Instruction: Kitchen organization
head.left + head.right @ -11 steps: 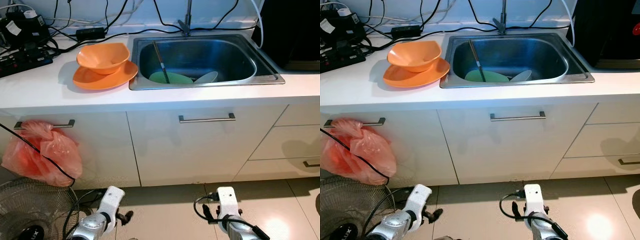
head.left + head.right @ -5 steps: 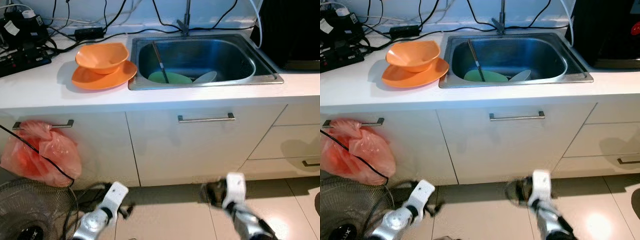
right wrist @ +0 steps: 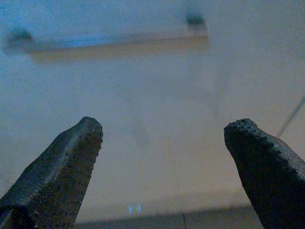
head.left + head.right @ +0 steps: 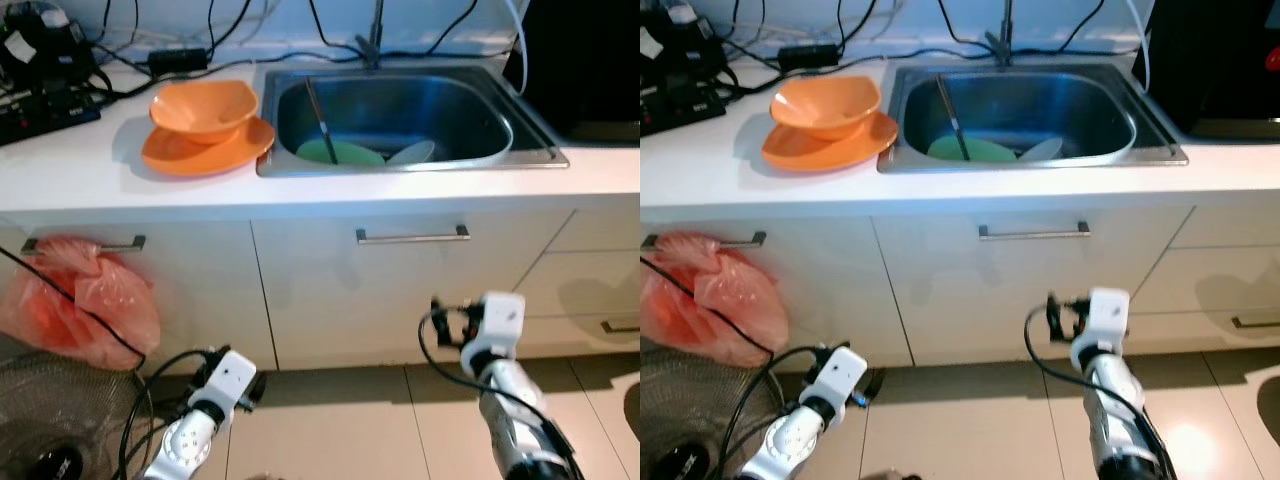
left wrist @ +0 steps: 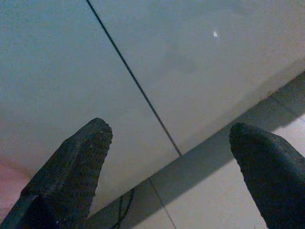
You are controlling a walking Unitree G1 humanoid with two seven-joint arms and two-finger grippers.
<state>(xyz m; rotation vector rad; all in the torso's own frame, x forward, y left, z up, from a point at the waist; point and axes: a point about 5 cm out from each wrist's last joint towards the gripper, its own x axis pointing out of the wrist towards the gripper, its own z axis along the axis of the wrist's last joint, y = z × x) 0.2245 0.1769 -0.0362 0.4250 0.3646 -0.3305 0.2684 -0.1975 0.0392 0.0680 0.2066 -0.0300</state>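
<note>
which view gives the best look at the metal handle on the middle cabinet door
The left eye view shows the long silver bar handle whole and sharp on the white cabinet door under the steel sink. The right eye view shows it equally whole. The right wrist view sees it close but blurred, above the open right hand.

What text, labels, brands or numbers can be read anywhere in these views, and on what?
No text can be read with confidence.
White labels on the black electrical gear at the counter's back left: too small and blurred to read.
Hub badge of the floor fan: cut off and blurred, unreadable.
Orange bowl, orange plate, sink, cabinet doors, both grippers: no markings visible.
</note>
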